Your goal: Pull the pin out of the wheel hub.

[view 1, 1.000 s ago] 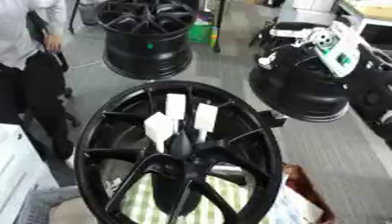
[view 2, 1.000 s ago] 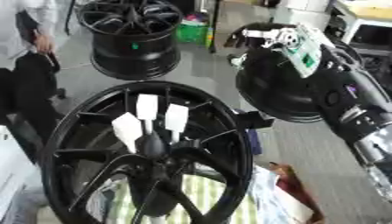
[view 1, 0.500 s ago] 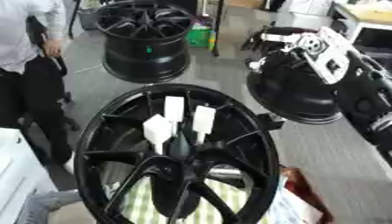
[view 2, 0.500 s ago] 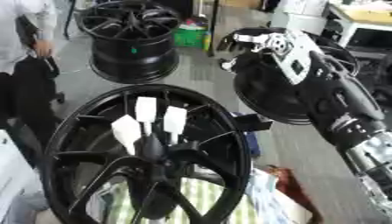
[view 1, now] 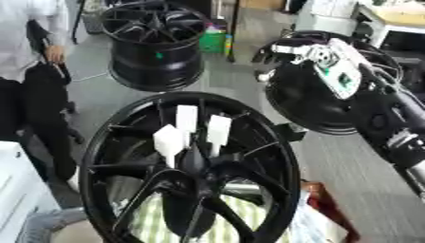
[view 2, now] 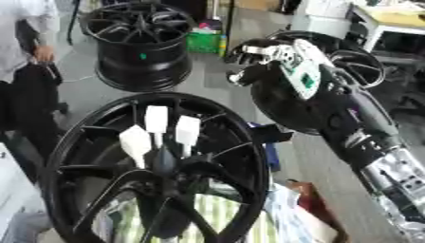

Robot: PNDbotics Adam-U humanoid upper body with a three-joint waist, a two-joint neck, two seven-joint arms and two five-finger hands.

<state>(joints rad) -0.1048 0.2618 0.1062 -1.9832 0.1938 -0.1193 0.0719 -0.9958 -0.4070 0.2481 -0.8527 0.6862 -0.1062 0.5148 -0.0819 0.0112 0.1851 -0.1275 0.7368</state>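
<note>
hub (view 1: 195, 166) upright, rim unobstructed | three white pins (view 1: 192, 130) standing in hub centre | right hand (view 2: 267, 59) above-right of hub, apart, fingers open, empty

A big wheel hub (view 1: 192, 175) fills the lower middle of the frame. Three pins (view 1: 189, 130) stand close together on it, near its middle, a little above center. The right hand (view 2: 278, 59) hangs in the upper right, above the hub and apart from the pins. A second wheel (view 1: 158, 45) stands at the upper left, behind the hub. A third wheel (view 1: 319, 102) lies at the right, behind the arm.
</note>
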